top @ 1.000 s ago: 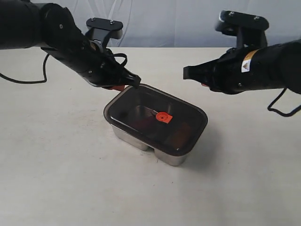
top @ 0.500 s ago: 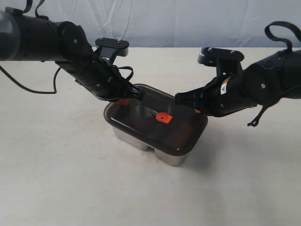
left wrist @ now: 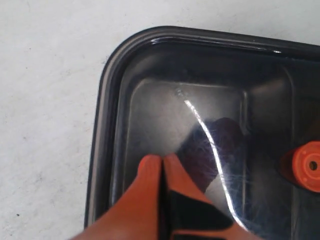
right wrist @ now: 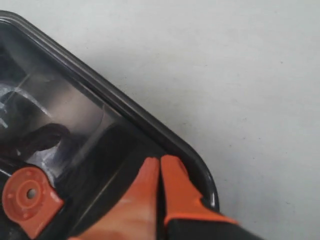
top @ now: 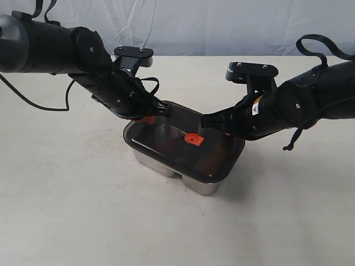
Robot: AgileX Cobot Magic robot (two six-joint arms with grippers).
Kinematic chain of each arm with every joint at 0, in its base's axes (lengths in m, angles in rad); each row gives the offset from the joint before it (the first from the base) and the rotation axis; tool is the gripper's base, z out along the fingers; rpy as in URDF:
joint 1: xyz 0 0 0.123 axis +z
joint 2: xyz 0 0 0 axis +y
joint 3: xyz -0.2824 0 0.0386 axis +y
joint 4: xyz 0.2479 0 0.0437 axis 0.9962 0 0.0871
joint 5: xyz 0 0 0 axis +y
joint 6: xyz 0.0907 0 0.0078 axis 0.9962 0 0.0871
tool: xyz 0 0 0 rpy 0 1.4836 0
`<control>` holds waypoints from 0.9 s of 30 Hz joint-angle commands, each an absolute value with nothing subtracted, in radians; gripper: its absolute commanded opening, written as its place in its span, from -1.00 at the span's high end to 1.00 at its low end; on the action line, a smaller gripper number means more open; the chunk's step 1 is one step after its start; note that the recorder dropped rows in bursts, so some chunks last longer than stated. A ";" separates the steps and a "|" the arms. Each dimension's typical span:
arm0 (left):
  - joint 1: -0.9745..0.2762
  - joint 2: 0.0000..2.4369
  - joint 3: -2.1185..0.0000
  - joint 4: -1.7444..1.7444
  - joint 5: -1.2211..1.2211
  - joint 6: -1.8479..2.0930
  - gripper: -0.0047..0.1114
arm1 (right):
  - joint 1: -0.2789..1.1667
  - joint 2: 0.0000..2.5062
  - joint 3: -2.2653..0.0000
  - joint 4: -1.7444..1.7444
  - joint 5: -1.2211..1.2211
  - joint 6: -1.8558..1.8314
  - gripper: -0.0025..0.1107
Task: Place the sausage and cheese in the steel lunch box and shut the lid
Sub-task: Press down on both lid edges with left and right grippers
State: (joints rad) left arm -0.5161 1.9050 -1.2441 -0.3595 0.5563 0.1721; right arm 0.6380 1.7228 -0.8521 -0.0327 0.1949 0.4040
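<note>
Exterior view: left gripper (top: pixel 161 111) and right gripper (top: pixel 206 121), each pinched together and empty, bear on dark translucent plastic lid (top: pixel 166 132) atop shiny steel lunch box (top: pixel 153 163); closing probably needs even downward pressure.

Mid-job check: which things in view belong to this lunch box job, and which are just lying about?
Job: lid, steel lunch box under it, left gripper and right gripper, both shut, tips at the lid; dim dark shape beneath the lid, probably the sausage.
Not the job: table, black cable loop, pale backdrop.
</note>
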 commanded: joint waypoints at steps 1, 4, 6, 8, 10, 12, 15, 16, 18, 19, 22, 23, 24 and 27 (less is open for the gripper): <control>-0.520 1.919 -1.239 -0.358 0.605 0.175 0.92 | 0.642 1.742 -0.847 -0.019 0.214 0.396 0.96; -0.520 1.921 -1.239 -0.358 0.606 0.175 0.92 | 0.642 1.742 -0.847 -0.016 0.214 0.396 0.96; -0.520 1.925 -1.239 -0.358 0.610 0.175 0.92 | 0.642 1.742 -0.847 -0.016 0.214 0.396 0.96; -0.520 1.938 -1.239 -0.358 0.617 0.175 0.92 | 0.642 1.742 -0.847 -0.016 0.214 0.396 0.96; -0.520 1.953 -1.239 -0.358 0.625 0.175 0.92 | 0.642 1.742 -0.847 -0.016 0.214 0.396 0.96; -0.520 1.972 -1.239 -0.360 0.624 0.175 0.92 | 0.642 1.742 -0.847 -0.016 0.214 0.396 0.96; -0.520 1.995 -1.239 -0.362 0.622 0.175 0.92 | 0.642 1.742 -0.847 -0.017 0.216 0.396 0.96; -0.520 2.000 -1.239 -0.363 0.622 0.175 0.92 | 0.642 1.742 -0.847 -0.017 0.218 0.396 0.96; -0.520 2.002 -1.239 -0.365 0.620 0.175 0.92 | 0.642 1.742 -0.847 -0.017 0.218 0.396 0.96; -0.520 2.002 -1.239 -0.365 0.618 0.175 0.92 | 0.642 1.742 -0.847 -0.017 0.218 0.396 0.96; -0.520 2.002 -1.239 -0.365 0.615 0.175 0.92 | 0.642 1.742 -0.847 -0.017 0.220 0.396 0.96; -0.520 2.002 -1.239 -0.365 0.615 0.175 0.92 | 0.642 1.742 -0.847 -0.017 0.226 0.396 0.96; -0.520 2.002 -1.239 -0.367 0.614 0.175 0.92 | 0.642 1.742 -0.847 -0.017 0.233 0.396 0.96; -0.520 2.002 -1.239 -0.373 0.614 0.175 0.92 | 0.642 1.741 -0.847 -0.017 0.260 0.396 0.96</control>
